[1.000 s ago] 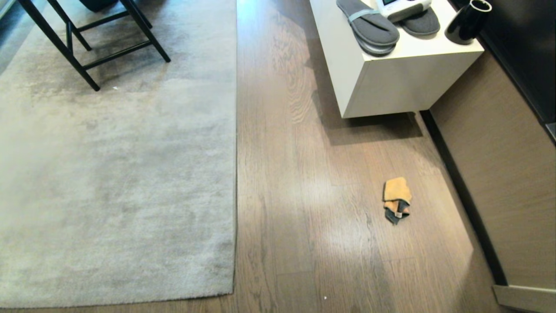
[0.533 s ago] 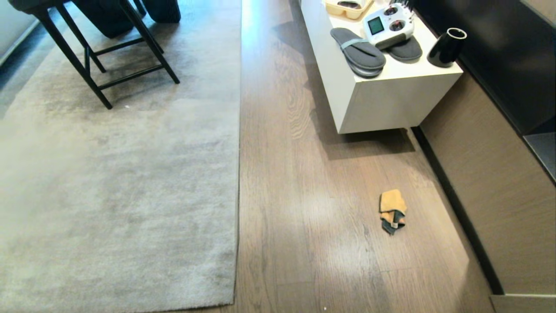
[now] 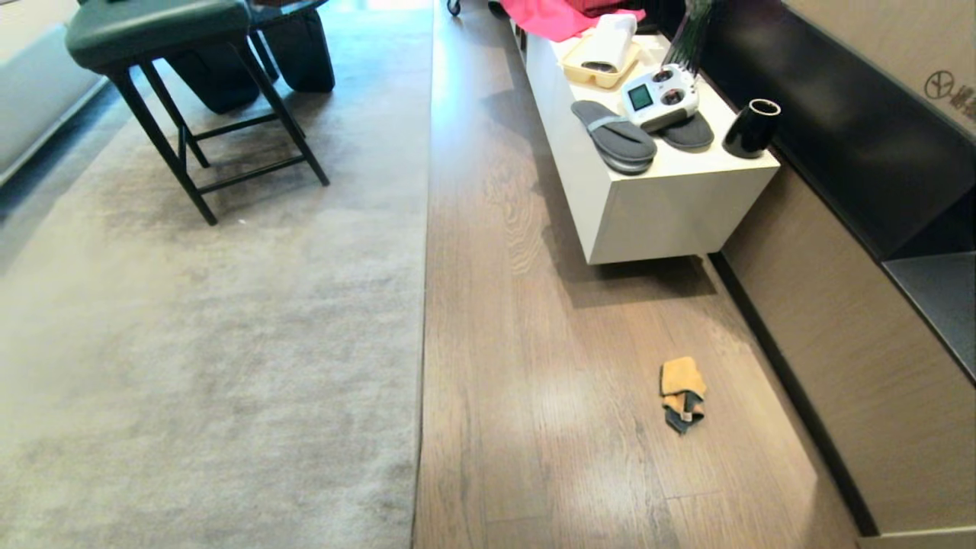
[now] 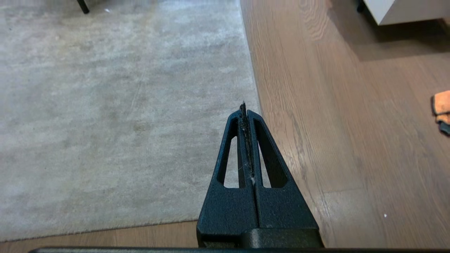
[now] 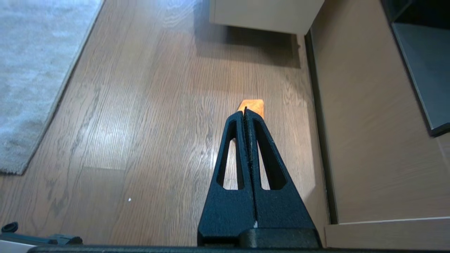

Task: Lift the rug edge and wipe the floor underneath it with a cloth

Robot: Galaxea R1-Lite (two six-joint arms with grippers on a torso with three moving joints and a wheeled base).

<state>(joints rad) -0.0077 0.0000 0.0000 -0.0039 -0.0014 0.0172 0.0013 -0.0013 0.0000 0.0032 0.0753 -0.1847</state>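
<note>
On your left, the left gripper (image 4: 243, 105) hangs with its fingers pressed together and nothing between them. The rug (image 3: 213, 343) spreads below and ahead of it, and the rug edge (image 4: 254, 80) runs just beside the tips on their cloth side, lying flat on the floor (image 3: 549, 366). The rug's near corner sits back under the gripper body. A stool (image 3: 191, 99) stands on the rug far ahead of that gripper.

Moving right, bare floor separates the edge from the cloth (image 3: 682, 395), which lies crumpled, well apart from the left gripper and out toward the wall. The right gripper (image 5: 245, 109) is also clamped shut and empty. From its wrist view the cloth (image 5: 254, 104) peeks out just beyond the fingertips, mostly hidden behind them. You cannot tell how high above it the gripper sits. Beyond it stands the cabinet (image 3: 671, 206).

Nothing has been started, so watch these risks:
- Descending with shut fingers would only shove the cloth along the planks.
- A shallow pinch may catch one fold and drop the rest.
- The rug lies flush, so your left fingers may skid over the pile instead of getting under it.
- The stool's weight may resist lifting farther up.
</note>
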